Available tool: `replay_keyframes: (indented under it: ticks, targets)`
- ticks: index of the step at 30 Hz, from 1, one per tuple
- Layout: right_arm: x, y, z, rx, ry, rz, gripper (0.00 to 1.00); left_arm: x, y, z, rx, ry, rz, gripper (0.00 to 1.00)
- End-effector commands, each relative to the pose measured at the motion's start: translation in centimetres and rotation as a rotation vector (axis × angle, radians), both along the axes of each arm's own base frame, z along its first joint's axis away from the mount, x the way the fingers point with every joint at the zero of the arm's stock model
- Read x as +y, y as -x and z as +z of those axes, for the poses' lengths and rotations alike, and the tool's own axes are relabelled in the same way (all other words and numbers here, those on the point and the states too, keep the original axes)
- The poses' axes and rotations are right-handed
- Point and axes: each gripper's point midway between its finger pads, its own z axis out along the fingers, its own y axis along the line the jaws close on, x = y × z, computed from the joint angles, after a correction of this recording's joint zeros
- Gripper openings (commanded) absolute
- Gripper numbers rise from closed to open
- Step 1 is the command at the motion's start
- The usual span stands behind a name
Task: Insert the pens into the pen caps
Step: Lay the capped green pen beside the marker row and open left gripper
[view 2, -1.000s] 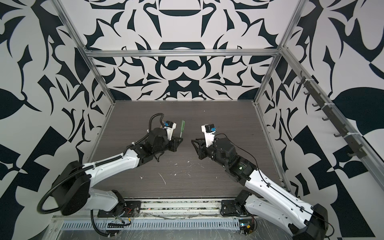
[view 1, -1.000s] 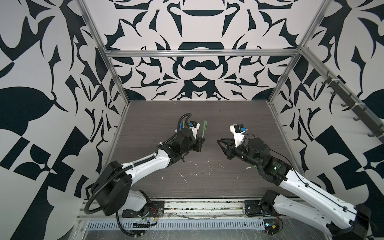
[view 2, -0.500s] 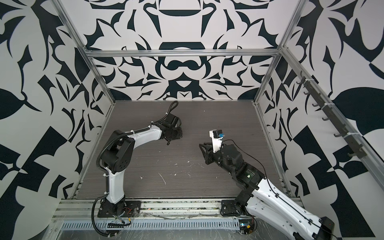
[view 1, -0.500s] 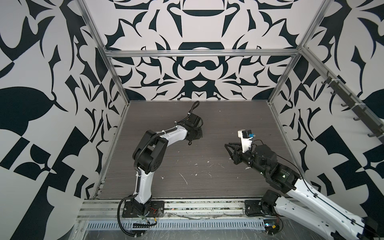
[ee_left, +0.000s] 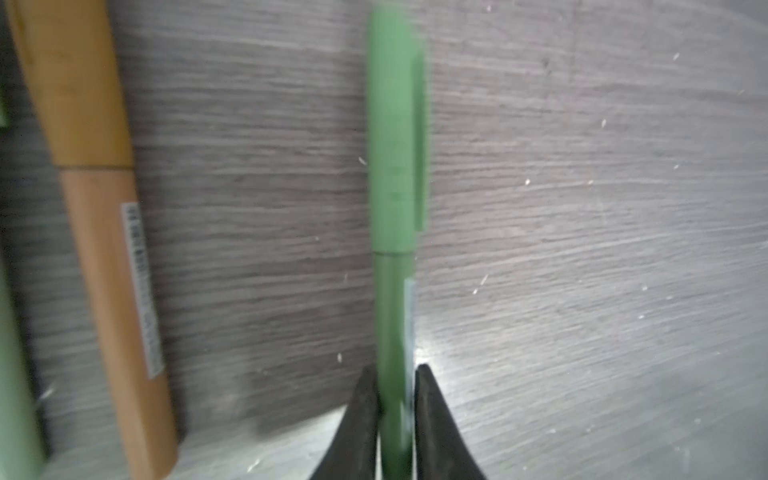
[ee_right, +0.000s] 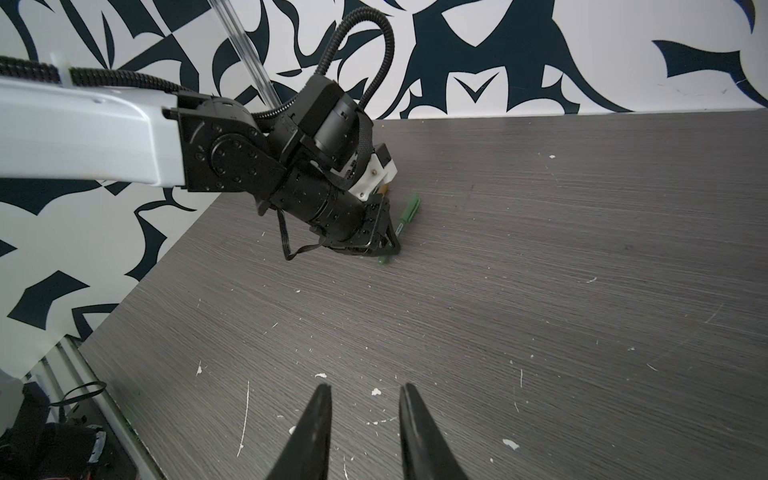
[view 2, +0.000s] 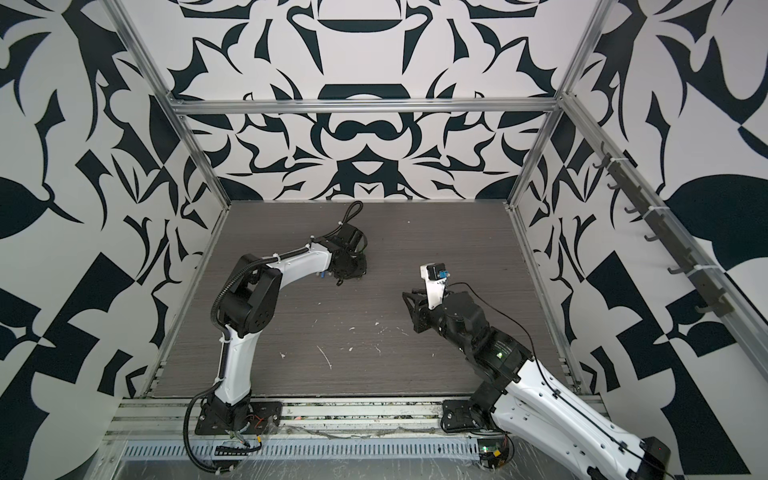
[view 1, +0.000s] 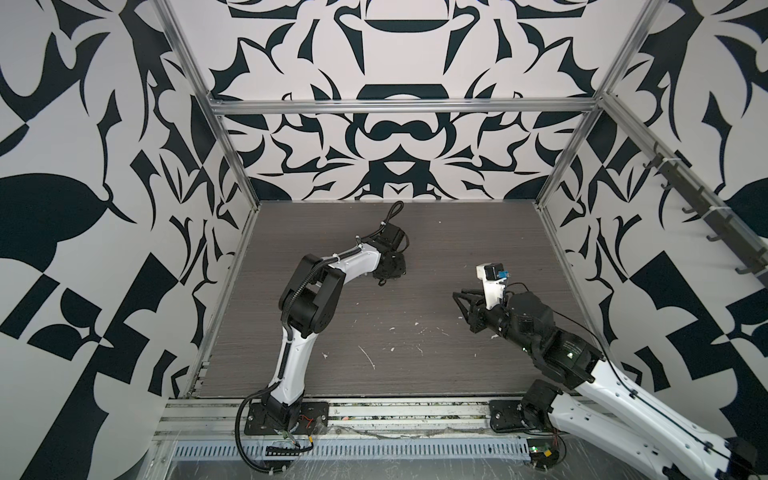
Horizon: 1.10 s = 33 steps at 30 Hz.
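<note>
I read the left gripper pitched down, jaws narrow; right gripper raised, jaws slightly parted.

- Middle and near bench: bare but for white flecks, open to a pass from either side.
- Right gripper: jaws apart, nothing between them, open bench ahead.
- Far left: the left arm bars the way. The left gripper sits low, its jaws close on either side of the green pen.
- A bare strip separates that pen from the brown pen.
- Walls close three sides.
</note>
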Motion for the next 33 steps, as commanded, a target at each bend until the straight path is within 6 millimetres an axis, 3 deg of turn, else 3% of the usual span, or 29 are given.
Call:
replay_keyframes:
  ticks: [1, 6, 10, 17, 22, 25, 27, 29, 31, 33]
  targets:
    - [-0.4, -0.2, 2.2, -0.046, -0.024, -0.020, 0.31, 1.2, 0.5, -0.8, 0.046, -0.047, 0.000, 0.24]
    - [-0.9, 0.0, 2.4, -0.049, -0.030, -0.032, 0.31, 1.3, 0.2, 0.5, 0.023, -0.038, -0.009, 0.25]
    - [-1.2, 0.0, 2.6, -0.048, -0.024, -0.043, 0.31, 1.3, 0.3, 3.3, -0.026, -0.017, -0.037, 0.28]
    - [-1.3, -0.3, 2.9, -0.053, 0.008, -0.053, 0.33, 2.0, 1.7, 13.5, -0.250, 0.113, -0.064, 0.39]
    - [-1.0, -1.2, 3.1, -0.059, 0.017, -0.074, 0.39, 4.0, 4.5, 20.0, -0.423, 0.172, -0.097, 0.53]
    - [-0.8, -1.8, 3.0, -0.054, 0.027, -0.087, 0.46, 5.6, 6.7, 22.2, -0.519, 0.197, -0.114, 0.70]
    - [-1.3, -2.4, 2.7, -0.057, 0.070, -0.125, 0.56, 6.4, 8.6, 23.9, -0.597, 0.240, -0.134, 1.00]
    - [-1.0, -2.7, 2.6, -0.063, 0.096, -0.116, 0.69, 7.5, 9.9, 24.1, -0.631, 0.251, -0.118, 0.99]
    - [-1.0, -3.2, 2.5, -0.049, 0.091, -0.144, 0.97, 8.5, 10.9, 23.6, -0.637, 0.241, -0.099, 0.99]
    - [-1.2, -3.8, 2.0, -0.038, 0.073, -0.186, 0.98, 9.4, 11.8, 22.7, -0.634, 0.225, -0.091, 1.00]
